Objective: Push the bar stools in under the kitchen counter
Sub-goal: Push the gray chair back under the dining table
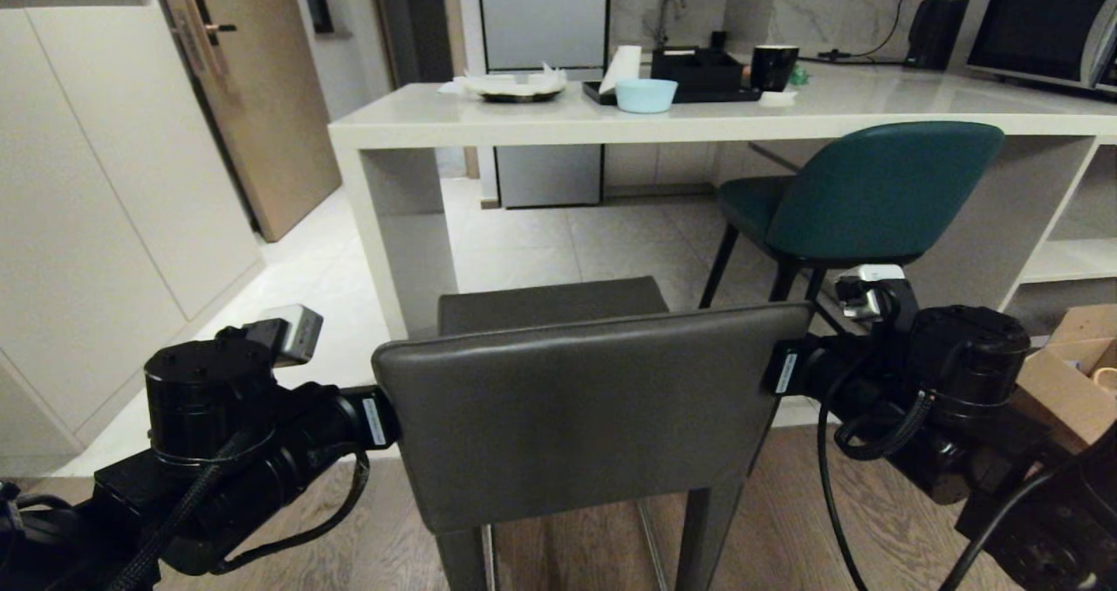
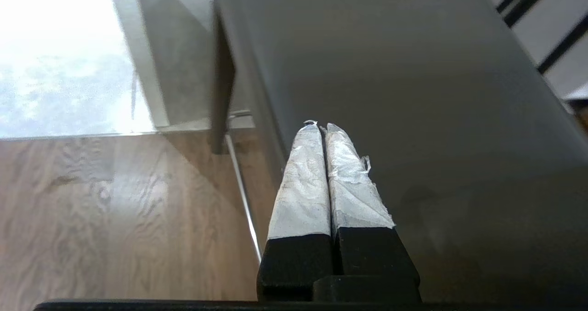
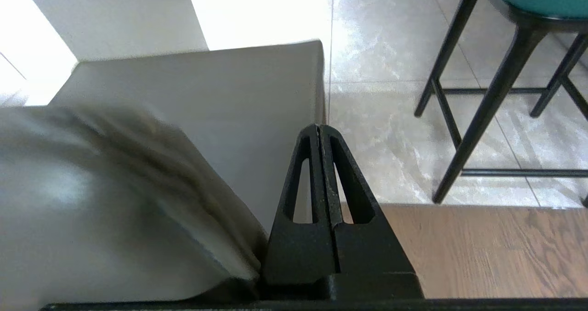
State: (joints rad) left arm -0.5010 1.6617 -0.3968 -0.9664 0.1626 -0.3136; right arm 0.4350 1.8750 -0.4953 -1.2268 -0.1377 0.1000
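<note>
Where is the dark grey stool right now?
In the head view the dark grey stool stands centre foreground, short of the kitchen counter, between the left end effector and right end effector.

The room is dimly lit. Window glare is thrown across the tiled floor (image 2: 55, 63), which is overexposed, and the dark grey stool (image 3: 115, 210) is smeared by motion blur.

Two bar stools (image 1: 602, 399), one kitchen counter (image 1: 611, 124)
</note>
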